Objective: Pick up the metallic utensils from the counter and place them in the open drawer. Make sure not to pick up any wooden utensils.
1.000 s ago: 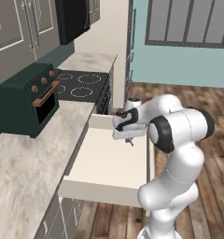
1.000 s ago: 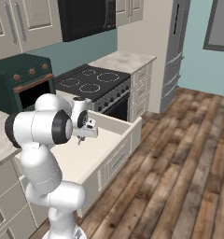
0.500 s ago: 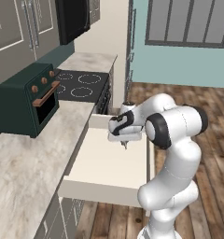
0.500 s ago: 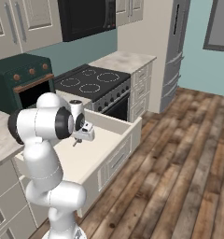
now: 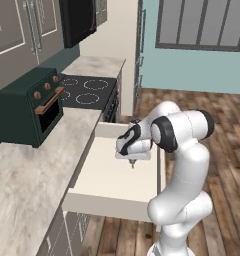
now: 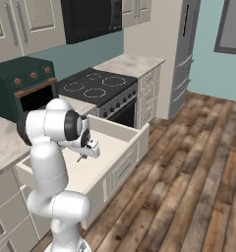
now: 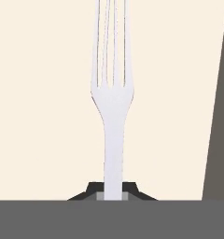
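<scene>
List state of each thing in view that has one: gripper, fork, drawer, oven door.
gripper: shut on the fork, hanging above the drawer floor
fork: held by its handle, tines pointing away from the hand, over the cream floor
drawer: pulled open
toaster oven: door shut, standing on the wall counter
stove: oven door shut
</scene>
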You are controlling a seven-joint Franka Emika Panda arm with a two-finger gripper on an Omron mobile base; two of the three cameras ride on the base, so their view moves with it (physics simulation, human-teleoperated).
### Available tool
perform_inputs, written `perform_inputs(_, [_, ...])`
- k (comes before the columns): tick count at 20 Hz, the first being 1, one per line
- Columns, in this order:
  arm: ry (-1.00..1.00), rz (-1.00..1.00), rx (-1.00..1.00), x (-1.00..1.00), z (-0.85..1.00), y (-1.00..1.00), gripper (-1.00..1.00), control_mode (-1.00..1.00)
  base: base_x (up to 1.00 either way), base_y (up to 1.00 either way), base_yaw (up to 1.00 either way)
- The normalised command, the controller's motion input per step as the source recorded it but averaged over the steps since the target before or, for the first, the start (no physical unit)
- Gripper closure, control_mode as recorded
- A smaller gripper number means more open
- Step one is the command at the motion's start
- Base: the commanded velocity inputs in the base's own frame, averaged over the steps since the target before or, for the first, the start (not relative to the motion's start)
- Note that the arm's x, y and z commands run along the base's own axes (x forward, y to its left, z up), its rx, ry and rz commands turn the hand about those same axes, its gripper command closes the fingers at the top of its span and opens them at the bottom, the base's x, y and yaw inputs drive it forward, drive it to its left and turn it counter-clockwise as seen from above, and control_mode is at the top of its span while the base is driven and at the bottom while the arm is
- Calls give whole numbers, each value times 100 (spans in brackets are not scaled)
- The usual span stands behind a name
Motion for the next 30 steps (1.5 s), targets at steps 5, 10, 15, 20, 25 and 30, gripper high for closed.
perform_inputs(5, [-1, -6, 0, 0, -31, 0, 100, -100, 0, 0, 0])
perform_inputs(10, [-7, -3, 0, 4, -34, 0, 100, -100, 0, 0, 0])
perform_inputs(15, [-1, -1, 0, 33, -17, 2, 100, -100, 0, 0, 0])
perform_inputs(20, [0, -1, 0, 50, 0, 5, 100, -100, 0, 0, 0])
perform_inputs(25, [0, -1, 0, 20, 0, 1, 100, -100, 0, 0, 0])
perform_inputs(30, [0, 0, 0, 0, 0, 0, -100, -100, 0, 0, 0])
